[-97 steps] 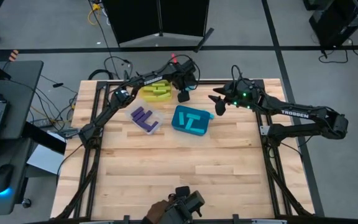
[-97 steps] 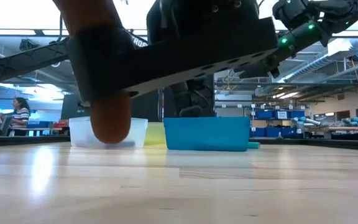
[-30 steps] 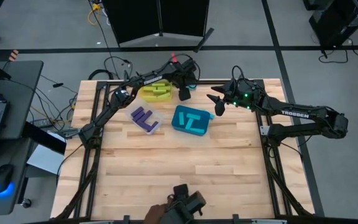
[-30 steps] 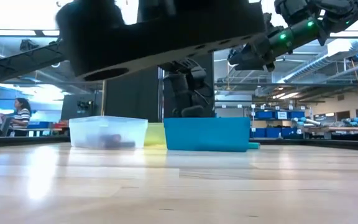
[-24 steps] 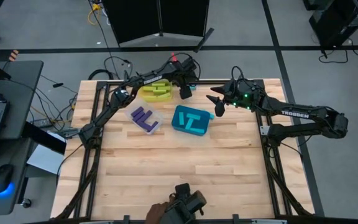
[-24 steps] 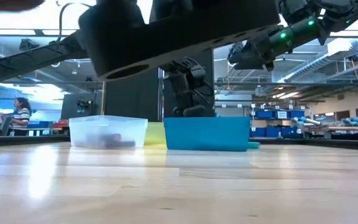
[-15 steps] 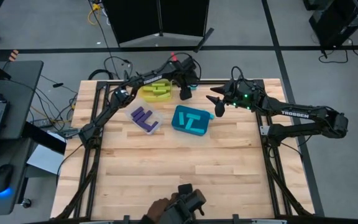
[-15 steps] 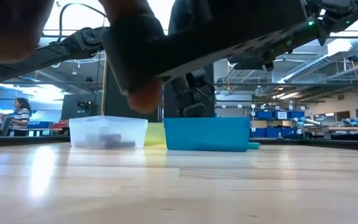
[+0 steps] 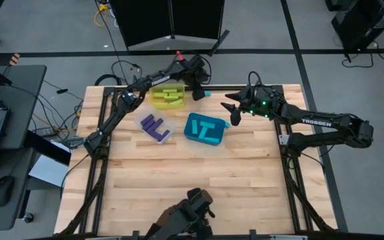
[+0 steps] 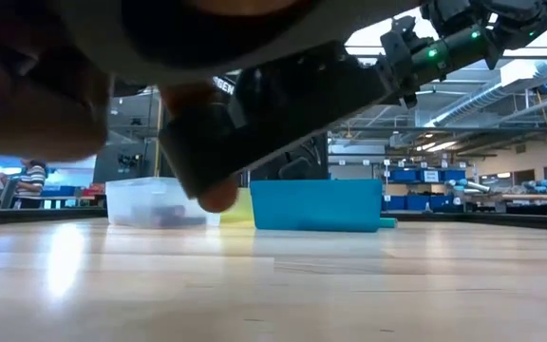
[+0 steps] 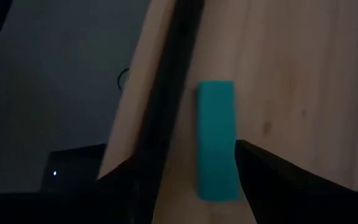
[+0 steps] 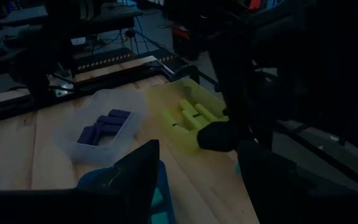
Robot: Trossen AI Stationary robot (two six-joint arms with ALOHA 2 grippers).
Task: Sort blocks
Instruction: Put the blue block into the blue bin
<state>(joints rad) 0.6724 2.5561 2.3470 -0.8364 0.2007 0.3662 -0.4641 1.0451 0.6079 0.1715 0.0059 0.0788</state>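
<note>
**Stray cyan block at the far edge, left gripper lining up**

I have the left gripper [image 9: 197,91] hanging over the far rim of the table [image 9: 199,180], beside the yellow bin [image 9: 167,98]. From my left wrist camera its two fingers [image 11: 272,171] stand spread, nothing between them, and a single cyan block [image 11: 216,140] lies flat on the wood just ahead of the gap, close to the table's edge rail. From above I see that same block [image 9: 207,94] poking out just beside the gripper.

Except for one more cyan block just right of the teal bin, the rest looks sorted already: purple blocks [image 9: 155,126] in the clear bin [image 9: 169,133], yellow-green blocks [image 9: 168,95] in the yellow bin, cyan blocks [image 9: 205,129] in the teal bin [image 9: 191,137]. So I judge this not to be the final pick.

My right gripper [image 9: 234,111] waits in the air beside the teal bin, fingers apart and empty.

Next I need to bring the left jaws down so the block sits between them across its narrow width, then close. The edge rail is close, so one finger has little room.
</note>
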